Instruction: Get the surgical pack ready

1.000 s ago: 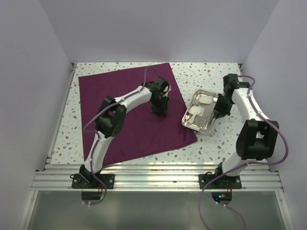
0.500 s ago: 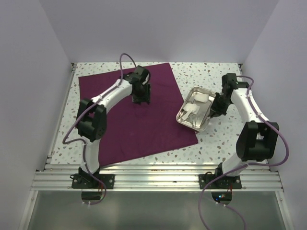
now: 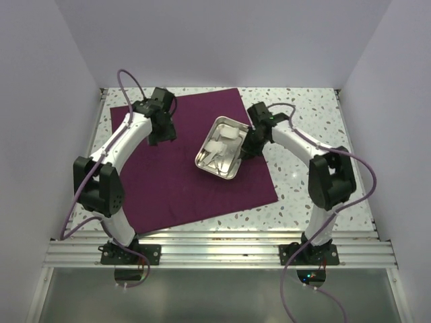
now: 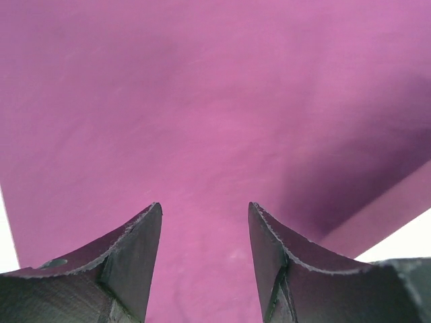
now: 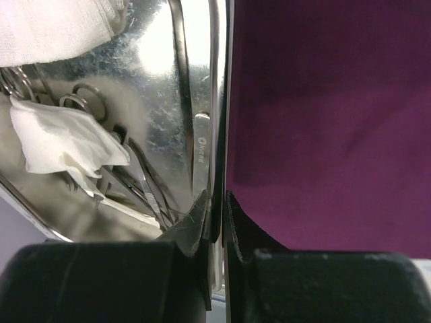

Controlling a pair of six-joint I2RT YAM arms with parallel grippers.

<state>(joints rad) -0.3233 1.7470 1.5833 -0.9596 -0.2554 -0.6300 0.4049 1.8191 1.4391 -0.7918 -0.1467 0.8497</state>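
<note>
**Top external.** Maroon cloth [image 3: 195, 168] lies spread flat across the left and middle of the speckled table [image 3: 303, 114], one corner reaching toward lower right. Steel tray [image 3: 215, 170] sits over the cloth's right part, just right of frame centre and turned at a slant. White gauze pads [image 3: 229, 136] lie inside it; the instruments are too small to make out here. Right gripper [image 3: 248, 149] is at the tray's right rim, its arm arching in from the right. Whether the tray rests on the cloth or hangs just above it, cannot tell. Left gripper [image 3: 163, 134] hangs over the cloth's upper left part, well apart from the tray. Purple cables [image 3: 128, 77] loop off both arms. Aluminium rail [image 3: 222, 252] runs along the bottom.

**Left wrist.** Left gripper [image 4: 205, 222] points down at bare cloth [image 4: 215, 101]. The dark fingers [image 4: 135, 249] stand wide apart with nothing between them. White table [image 4: 404, 235] shows at lower right.

**Right wrist.** Right gripper [image 5: 217, 202] is pinched on the tray's thin rim, one finger inside the tray and one outside. The tray's inside [image 5: 161, 101] fills the left half. A crumpled gauze pad [image 5: 64, 141] lies over the scissors [image 5: 84, 101], whose ring handles show. Tweezers [image 5: 202, 145] lie along the rim. Cloth [image 5: 323, 114] fills the right half.
</note>
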